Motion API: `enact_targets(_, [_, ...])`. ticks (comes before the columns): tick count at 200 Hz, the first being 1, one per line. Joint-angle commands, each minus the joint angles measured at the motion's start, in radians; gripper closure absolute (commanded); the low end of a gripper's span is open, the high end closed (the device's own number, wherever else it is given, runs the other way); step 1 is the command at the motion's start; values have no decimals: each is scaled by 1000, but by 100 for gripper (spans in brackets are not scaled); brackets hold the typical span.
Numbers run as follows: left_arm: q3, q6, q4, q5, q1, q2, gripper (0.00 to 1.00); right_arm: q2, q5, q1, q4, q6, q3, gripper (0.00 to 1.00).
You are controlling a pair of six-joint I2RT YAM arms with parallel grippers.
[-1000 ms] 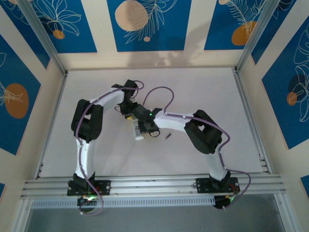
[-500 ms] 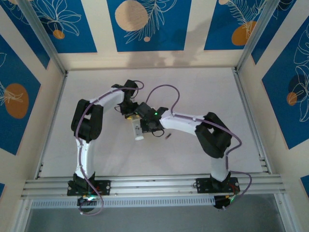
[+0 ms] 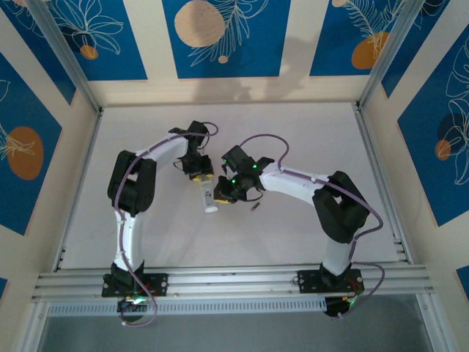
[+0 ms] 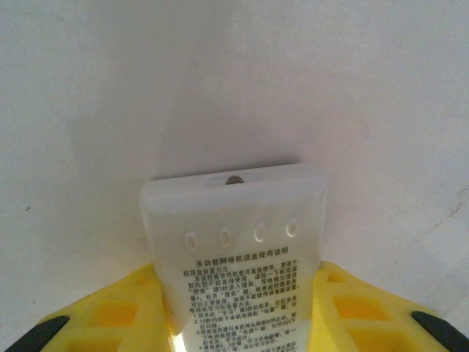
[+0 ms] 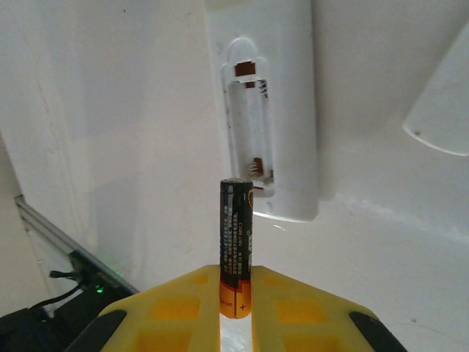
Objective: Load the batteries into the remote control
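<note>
The remote control (image 3: 209, 198) lies back-up on the table, a white bar with printed text on its label (image 4: 236, 242). My left gripper (image 3: 199, 171) is shut on one end of it (image 4: 238, 297). In the right wrist view the remote's battery compartment (image 5: 249, 125) is open and holds nothing. My right gripper (image 5: 236, 277) is shut on one battery (image 5: 236, 235), a dark cylinder standing upright between the yellow fingers, just short of the remote's near end. That gripper (image 3: 223, 193) hovers beside the remote. The second battery (image 3: 255, 207) lies on the table to the right.
A white rounded piece (image 5: 440, 110) juts in at the upper right of the right wrist view; I cannot tell what it is. The aluminium rail (image 3: 234, 280) runs along the near edge. Patterned walls enclose the white table (image 3: 315, 147).
The right arm's elbow has swung to the right and its wrist has turned, carrying the gripper a little right of the remote. The left arm and remote have stayed put.
</note>
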Motion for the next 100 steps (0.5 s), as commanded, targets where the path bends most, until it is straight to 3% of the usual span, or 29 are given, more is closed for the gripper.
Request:
enact_targets(1, [-24, 5, 68, 78, -11, 34, 77, 37, -115, -13, 29, 27, 10, 85])
enact_targets(100, [-21, 4, 58, 73, -13, 33, 78, 132, -98, -12, -29, 29, 79, 85])
